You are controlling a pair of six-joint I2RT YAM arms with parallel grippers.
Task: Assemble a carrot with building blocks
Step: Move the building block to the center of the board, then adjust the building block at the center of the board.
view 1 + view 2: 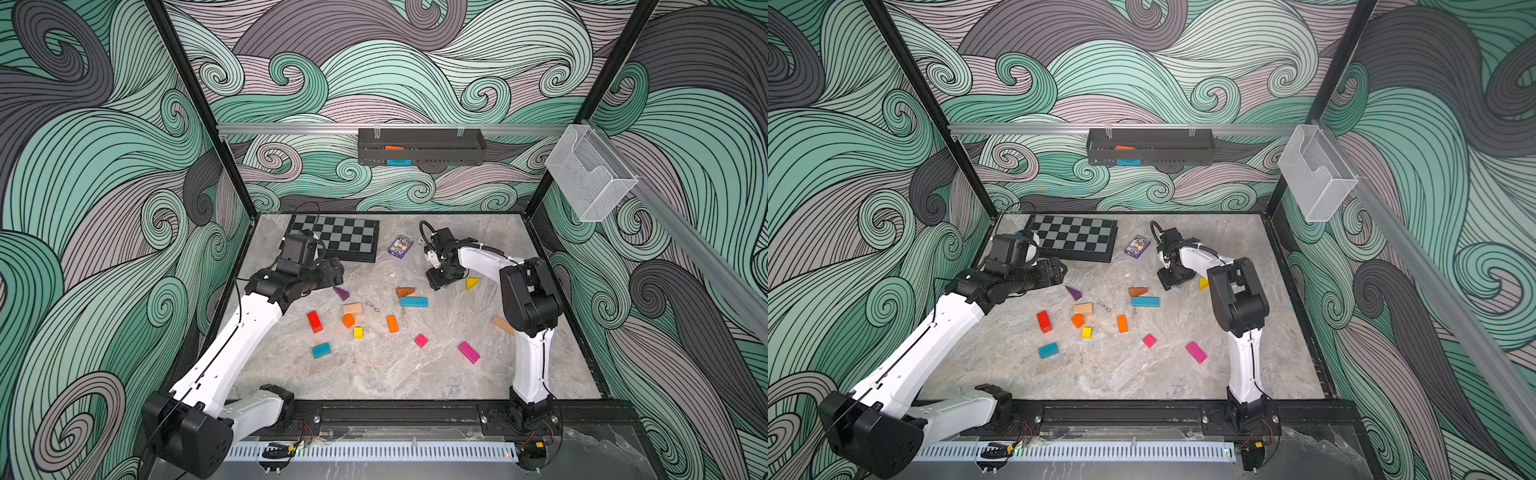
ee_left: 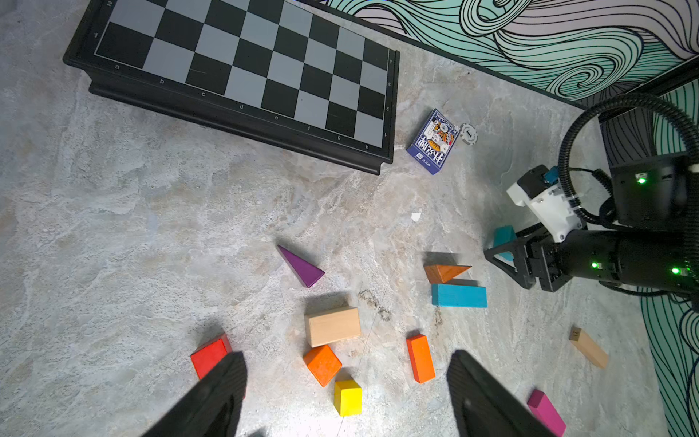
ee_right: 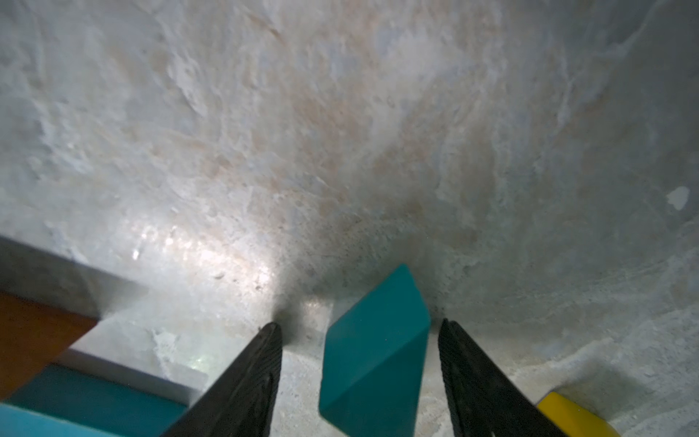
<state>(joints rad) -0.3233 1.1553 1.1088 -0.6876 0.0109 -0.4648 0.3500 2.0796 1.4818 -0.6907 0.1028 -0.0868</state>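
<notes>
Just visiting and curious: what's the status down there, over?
Left gripper open, empty. Right gripper open astride teal block, gaps both sides. Blocks scattered, no carrot yet. Orange wedge close alongside.

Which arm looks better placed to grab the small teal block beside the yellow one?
Right. The right end effector straddles the teal block, jaws open on either side. The left end effector hangs open farther off, near the purple wedge.

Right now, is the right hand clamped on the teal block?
No: in the right wrist view the teal block stands between the open jaws of the right hand, with a gap on each side.
</notes>
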